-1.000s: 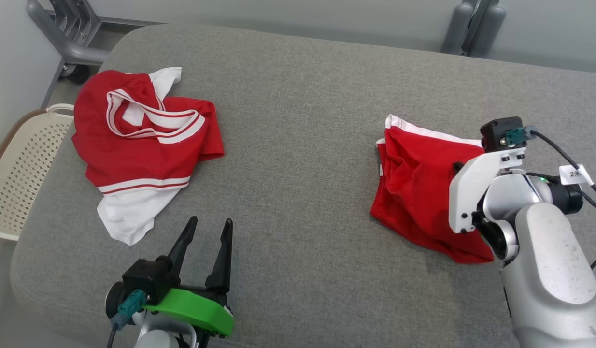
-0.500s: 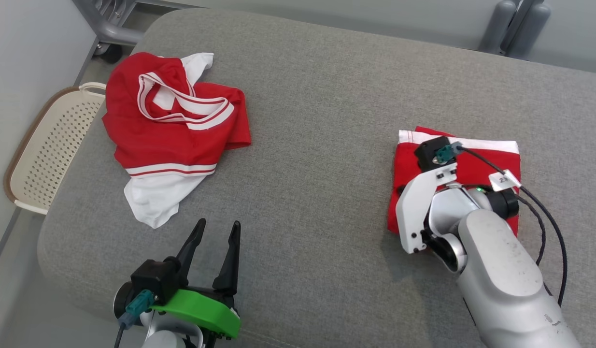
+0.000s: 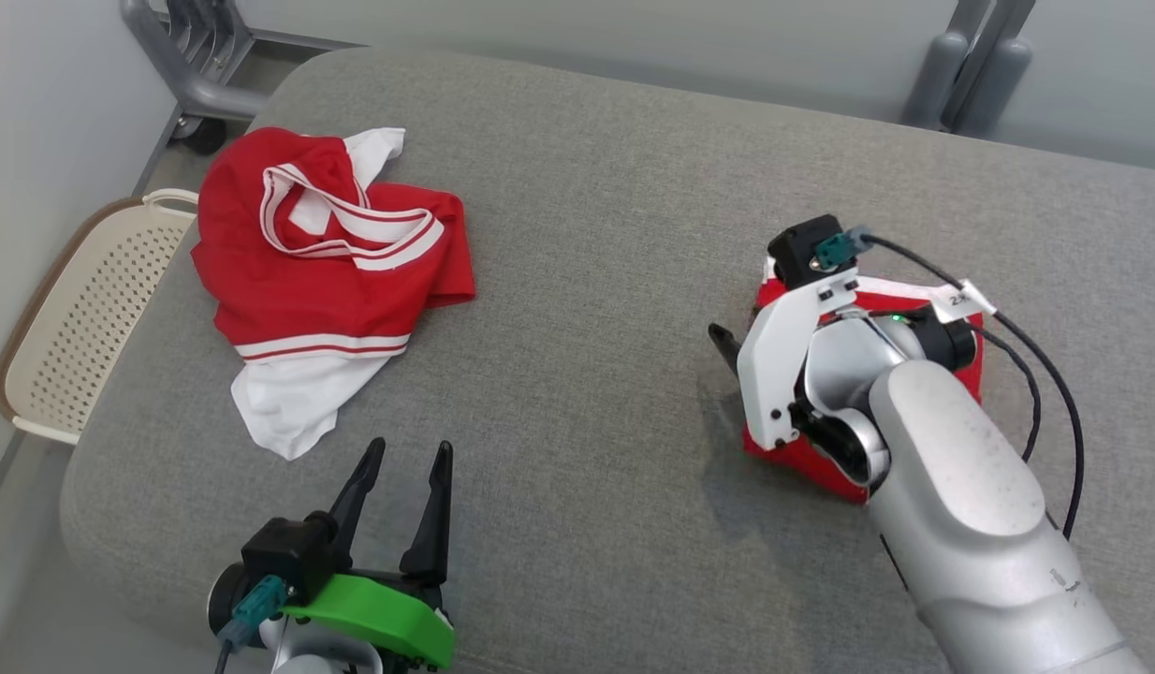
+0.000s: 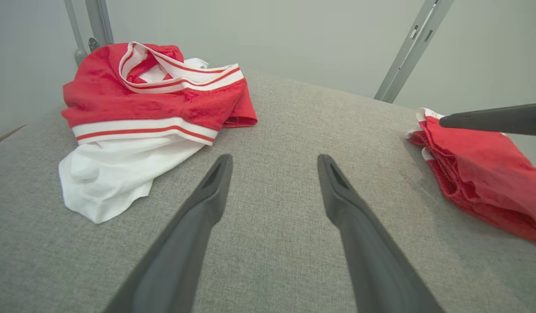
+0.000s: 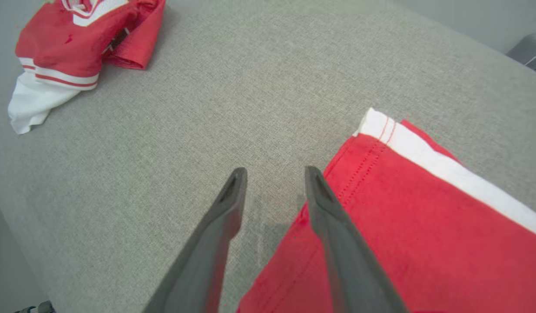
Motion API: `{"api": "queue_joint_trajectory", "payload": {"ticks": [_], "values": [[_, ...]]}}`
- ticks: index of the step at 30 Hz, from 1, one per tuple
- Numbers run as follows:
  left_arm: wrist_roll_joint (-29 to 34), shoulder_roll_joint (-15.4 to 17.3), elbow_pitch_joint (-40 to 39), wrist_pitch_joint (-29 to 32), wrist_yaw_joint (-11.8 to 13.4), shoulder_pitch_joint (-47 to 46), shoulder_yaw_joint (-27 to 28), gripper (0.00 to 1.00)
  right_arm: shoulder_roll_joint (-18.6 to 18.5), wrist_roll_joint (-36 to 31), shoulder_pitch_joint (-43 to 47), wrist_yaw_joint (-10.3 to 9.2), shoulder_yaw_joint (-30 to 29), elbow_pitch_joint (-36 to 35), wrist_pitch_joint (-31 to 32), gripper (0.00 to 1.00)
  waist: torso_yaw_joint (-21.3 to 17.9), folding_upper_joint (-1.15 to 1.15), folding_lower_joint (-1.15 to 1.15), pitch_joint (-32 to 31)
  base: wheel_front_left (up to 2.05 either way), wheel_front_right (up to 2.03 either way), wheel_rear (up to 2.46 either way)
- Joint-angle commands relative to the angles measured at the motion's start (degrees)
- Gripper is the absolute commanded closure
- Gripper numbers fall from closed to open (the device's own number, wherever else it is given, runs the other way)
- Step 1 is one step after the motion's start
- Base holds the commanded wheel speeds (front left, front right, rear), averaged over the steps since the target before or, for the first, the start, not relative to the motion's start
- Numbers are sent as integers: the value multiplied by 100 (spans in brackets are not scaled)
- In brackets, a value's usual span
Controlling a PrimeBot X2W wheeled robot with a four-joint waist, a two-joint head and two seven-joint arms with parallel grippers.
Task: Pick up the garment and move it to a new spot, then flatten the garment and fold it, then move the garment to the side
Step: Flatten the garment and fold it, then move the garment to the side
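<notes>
A folded red garment with a white band (image 3: 785, 456) (image 5: 402, 217) (image 4: 481, 174) lies flat at the right of the grey padded surface (image 3: 587, 234). My right gripper (image 3: 727, 346) (image 5: 275, 171) hovers at its left edge, open, with bare grey fabric between the fingers and one finger over the red hem. Most of the garment in the head view is hidden by my right arm. My left gripper (image 3: 409, 449) (image 4: 274, 158) is open near the front edge, holding nothing.
A crumpled red and white garment (image 3: 315, 290) (image 4: 155, 104) (image 5: 64, 48) lies at the far left. A cream perforated basket (image 3: 72, 309) sits on the floor beyond the left edge. Grey metal frames (image 3: 184, 56) (image 3: 971, 75) stand behind the surface.
The right gripper moved over the folded garment and began to open, its fingers now at the left edge. The head camera shifted. The left gripper stayed put.
</notes>
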Motion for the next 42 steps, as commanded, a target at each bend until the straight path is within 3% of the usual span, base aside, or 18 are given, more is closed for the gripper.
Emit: {"api": "queue_joint_trajectory", "payload": {"ticks": [1,9,16,24,37,38,39,41,42], "values": [[53,35,-24,-3,-12,88,23,0,-19,-42,-99,-2,-134,-140,131,0,-153,0,0,-135,0,0,0],[149,131,-190,-3,-4,172,74,0,-19,-825,280,-2,-1650,-969,1117,0,-468,0,0,-302,0,0,0],[343,200,-619,-3,98,23,148,0,-10,-726,889,-2,-2760,-1325,1425,0,-559,0,0,-132,0,0,0],[386,315,-875,10,124,-153,199,0,-18,-381,1030,-2,-3000,-1074,1232,0,-536,0,0,136,0,0,0],[307,323,-931,129,102,-229,36,0,2,-17,848,-1,-2738,-333,1116,0,-409,0,0,413,0,0,0],[301,320,-920,126,99,-235,23,0,5,-46,840,-1,-2764,-262,1120,19,-402,0,0,419,0,0,0],[296,319,-910,124,97,-243,9,0,1,-98,832,-1,-2818,-196,1114,53,-397,0,0,424,0,0,0],[289,314,-899,124,94,-267,-18,0,3,-145,801,-3,-2865,-94,1097,87,-390,0,0,433,0,0,0],[291,316,-893,127,93,-279,-29,0,3,-164,787,-3,-2874,-52,1094,100,-391,0,0,437,0,0,0]]}}
